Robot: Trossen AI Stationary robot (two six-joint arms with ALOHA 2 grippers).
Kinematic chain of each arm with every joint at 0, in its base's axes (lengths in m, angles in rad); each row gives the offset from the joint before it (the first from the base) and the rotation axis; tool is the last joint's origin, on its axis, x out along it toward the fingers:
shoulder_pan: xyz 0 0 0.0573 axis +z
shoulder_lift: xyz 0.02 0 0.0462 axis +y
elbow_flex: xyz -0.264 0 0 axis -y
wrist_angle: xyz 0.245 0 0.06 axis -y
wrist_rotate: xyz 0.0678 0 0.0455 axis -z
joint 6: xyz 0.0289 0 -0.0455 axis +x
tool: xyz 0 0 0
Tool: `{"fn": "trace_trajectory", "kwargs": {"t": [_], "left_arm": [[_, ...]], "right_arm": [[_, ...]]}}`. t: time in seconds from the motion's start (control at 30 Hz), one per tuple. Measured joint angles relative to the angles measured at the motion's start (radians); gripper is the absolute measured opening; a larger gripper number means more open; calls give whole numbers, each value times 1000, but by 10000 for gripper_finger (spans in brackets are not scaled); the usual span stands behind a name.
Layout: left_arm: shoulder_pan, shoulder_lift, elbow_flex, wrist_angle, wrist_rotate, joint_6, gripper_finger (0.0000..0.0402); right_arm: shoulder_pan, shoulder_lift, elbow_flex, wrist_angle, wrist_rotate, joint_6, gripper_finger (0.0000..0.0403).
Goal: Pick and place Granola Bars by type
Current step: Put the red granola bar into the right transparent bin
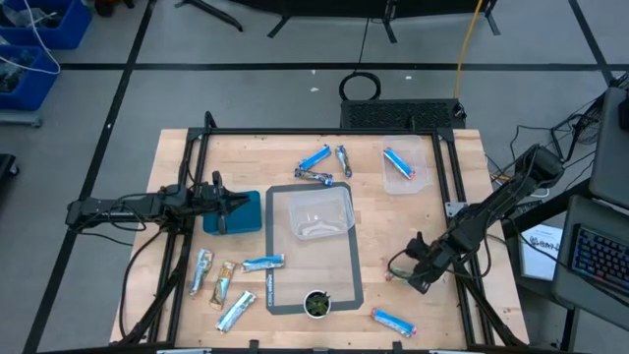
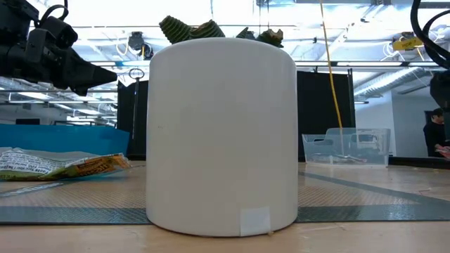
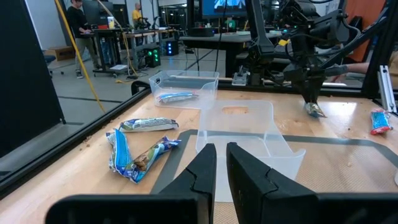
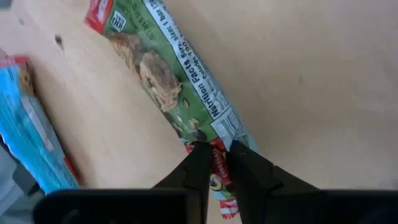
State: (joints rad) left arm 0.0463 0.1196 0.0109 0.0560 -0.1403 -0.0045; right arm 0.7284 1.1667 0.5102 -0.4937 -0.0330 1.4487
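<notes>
My right gripper [image 1: 418,272] is near the table's right near part, shut on a green-wrapped granola bar [image 4: 168,81], beside a blue bar [image 4: 31,134]. My left gripper [image 1: 224,202] is shut and touches nothing; it hovers above a teal bin [image 1: 241,211] at the left. Three blue bars [image 1: 314,157] lie flat at the far middle, and one lies in a clear tub [image 1: 403,169]. Several silvery and blue bars [image 1: 224,283] lie at the near left, and one blue bar [image 1: 393,320] lies near right. My right gripper pinches the green bar by its crimped end [image 4: 217,163] between the two fingertips, coming from above and pointing down. The bar stretches sideways from the fingers [image 3: 314,109]. Its far end touches the wood.
A clear empty tub [image 1: 314,211] stands on a grey mat [image 1: 349,285] in the middle. A white pot with a green plant [image 1: 316,303] stands at the mat's near edge and fills the low view [image 2: 221,137]. A black frame [image 1: 447,157] borders the table.
</notes>
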Motion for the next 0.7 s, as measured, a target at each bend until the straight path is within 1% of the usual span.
{"fn": "trace_trajectory", "kwargs": {"t": [0.1, 0.2, 0.47, 0.6, 0.7], "left_arm": [[0, 0, 0, 0, 0, 0, 42], [0, 0, 0, 0, 0, 0, 42], [0, 0, 0, 0, 0, 0, 42], [0, 0, 0, 0, 0, 0, 42], [0, 0, 0, 0, 0, 0, 42]], "right_arm": [[0, 0, -1, 4, 61, 3, 21], [-1, 0, -1, 3, 123, 5, 12], [-21, 1, -3, -6, 269, 5, 14], [-40, 1, -9, -16, 323, 4, 10], [-55, 0, -26, -8, 333, 3, 9]]}}
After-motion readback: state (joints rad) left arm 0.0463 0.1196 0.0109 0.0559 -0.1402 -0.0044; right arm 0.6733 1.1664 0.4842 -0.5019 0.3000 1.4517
